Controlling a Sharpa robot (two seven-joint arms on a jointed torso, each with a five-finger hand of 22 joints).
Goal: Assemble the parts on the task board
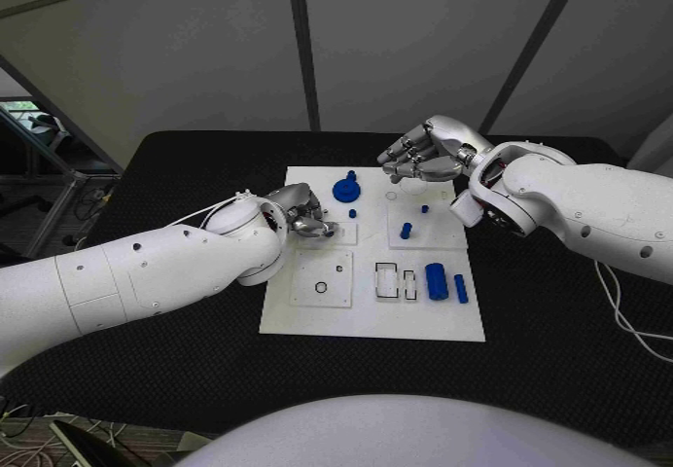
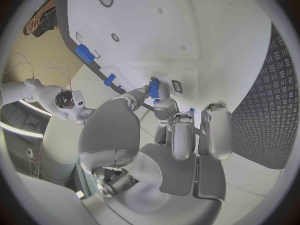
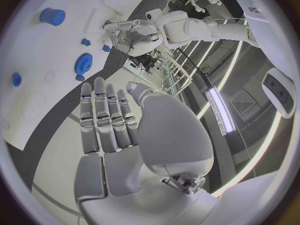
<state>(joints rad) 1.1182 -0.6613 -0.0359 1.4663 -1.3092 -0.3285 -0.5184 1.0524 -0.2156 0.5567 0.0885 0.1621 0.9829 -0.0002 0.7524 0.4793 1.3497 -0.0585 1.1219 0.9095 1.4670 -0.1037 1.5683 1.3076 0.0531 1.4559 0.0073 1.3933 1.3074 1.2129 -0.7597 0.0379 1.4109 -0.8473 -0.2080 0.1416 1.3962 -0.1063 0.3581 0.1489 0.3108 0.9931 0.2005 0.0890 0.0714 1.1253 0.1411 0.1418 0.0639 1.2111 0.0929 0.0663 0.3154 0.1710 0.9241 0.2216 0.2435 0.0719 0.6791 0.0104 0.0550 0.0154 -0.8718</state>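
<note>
the task board [image 1: 368, 326] lay flat in the middle of the black table [image 1: 183, 165], a white plate carrying smaller raised white panels. on its near right part a blue cylinder [image 1: 437, 281] and a slimmer blue pin [image 1: 460, 288] lay side by side, just right of 2 narrow rectangular slots [image 1: 387, 279]. a small upright blue peg [image 1: 406, 231] stood on the right panel, with a tiny blue stud [image 1: 425, 208] a little beyond it. a blue gear [image 1: 346, 188] stood at the far middle of the board, and a small blue stud [image 1: 352, 213] sat just near of it. the near left panel showed a small dark ring [image 1: 323, 287].

the left arm [image 1: 126, 277] came in from the left and its bulky wrist covered the left edge of the board. the left hand [image 1: 306, 216] was over the left middle panel, fingers curled in; the left wrist view showed a small blue part [image 2: 153, 89] pinched between its fingertips [image 2: 164, 103], a little above the board surface beside a small rectangular recess [image 2: 177, 86].

the right hand [image 1: 424, 154] hovered over the far right corner of the board, apart from the gear and the pegs. in the right wrist view its fingers [image 3: 106, 117] lay straight and close together, released, with nothing in them. a white cable [image 1: 624, 316] trailed on the table at the right.
</note>
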